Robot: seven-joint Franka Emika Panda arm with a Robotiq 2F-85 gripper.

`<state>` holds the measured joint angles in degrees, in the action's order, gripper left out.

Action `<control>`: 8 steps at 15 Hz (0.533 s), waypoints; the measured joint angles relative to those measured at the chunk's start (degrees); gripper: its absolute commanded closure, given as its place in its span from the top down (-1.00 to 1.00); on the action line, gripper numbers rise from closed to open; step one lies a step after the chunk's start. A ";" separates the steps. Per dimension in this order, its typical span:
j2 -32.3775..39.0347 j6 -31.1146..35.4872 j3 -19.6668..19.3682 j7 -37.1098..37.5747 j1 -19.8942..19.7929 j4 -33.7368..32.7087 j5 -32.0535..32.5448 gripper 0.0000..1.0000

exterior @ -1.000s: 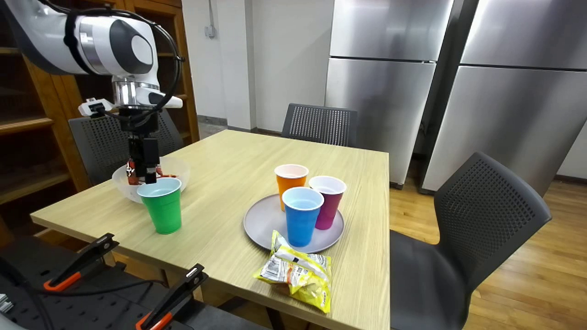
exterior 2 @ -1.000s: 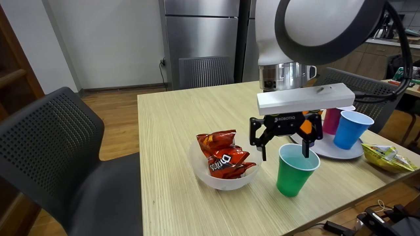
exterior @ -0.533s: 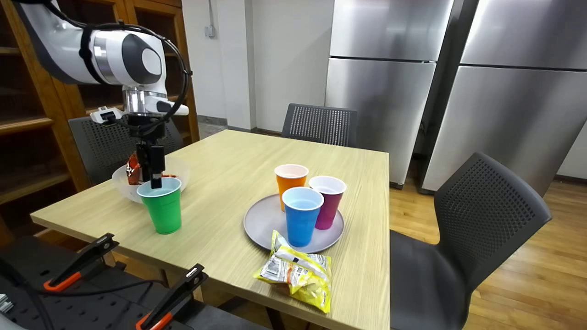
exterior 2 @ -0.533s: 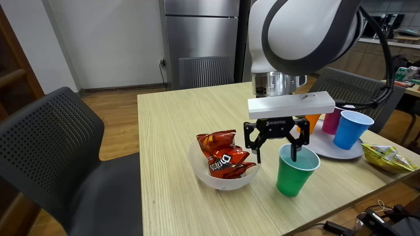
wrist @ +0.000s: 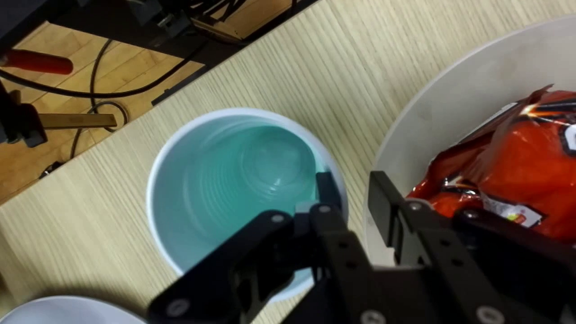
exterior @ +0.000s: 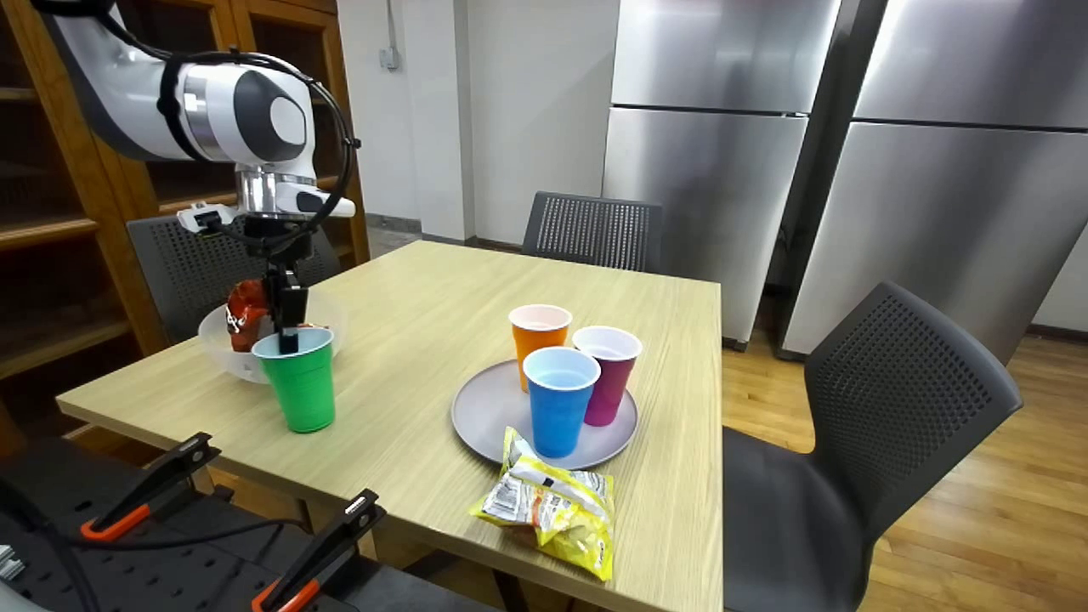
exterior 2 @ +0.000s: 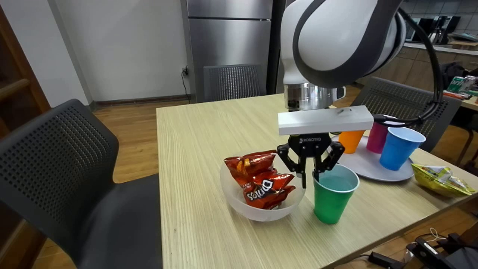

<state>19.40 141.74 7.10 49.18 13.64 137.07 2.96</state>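
In the wrist view my gripper (wrist: pixel 352 177) stands partly open at the rim of a green cup (wrist: pixel 216 180). One finger (wrist: pixel 328 189) reaches inside the cup by its wall. The opposite finger (wrist: pixel 384 202) is at the near edge of a translucent bowl (wrist: pixel 423 117), seemingly just within its rim. Bare table shows between the two rims, in the gap of the jaws. A red Doritos bag (wrist: pixel 526 162) lies in the bowl. An exterior view shows the gripper (exterior 2: pixel 310 181) between the upright green cup (exterior 2: pixel 330 203) and the bowl (exterior 2: pixel 257 213).
A grey plate (exterior: pixel 484 416) bears an orange cup (exterior: pixel 537 336), a purple cup (exterior: pixel 608 391) and a blue cup (exterior: pixel 558 412). Beside it on the wooden table (exterior: pixel 408 323) lies a yellow snack bag (exterior: pixel 557 510). Chairs surround the table, and black clamps (exterior: pixel 319 548) sit by its near edge.
The gripper has come down to the green cup and its fingers have drawn much closer together. The bowl with the red bag has shifted toward the cup, and the cup slightly toward the bowl.
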 measured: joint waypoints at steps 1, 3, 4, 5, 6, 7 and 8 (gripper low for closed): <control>0.02 0.00 -0.14 0.00 0.01 -0.02 0.00 -1.00; 0.00 -0.01 -0.38 0.00 0.01 -0.03 0.00 -0.98; -0.07 -0.02 -0.50 0.00 0.01 -0.05 -0.01 -0.98; -0.10 -0.02 -0.56 0.00 0.01 -0.05 -0.01 -0.98; -0.12 -0.02 -0.59 0.00 0.01 -0.05 -0.01 -0.98; -0.16 -0.02 -0.60 0.00 0.01 -0.05 -0.01 -0.98; -0.23 -0.01 -0.61 0.00 0.01 -0.05 -0.01 -0.98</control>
<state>19.17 141.73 6.49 49.18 13.65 137.02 2.95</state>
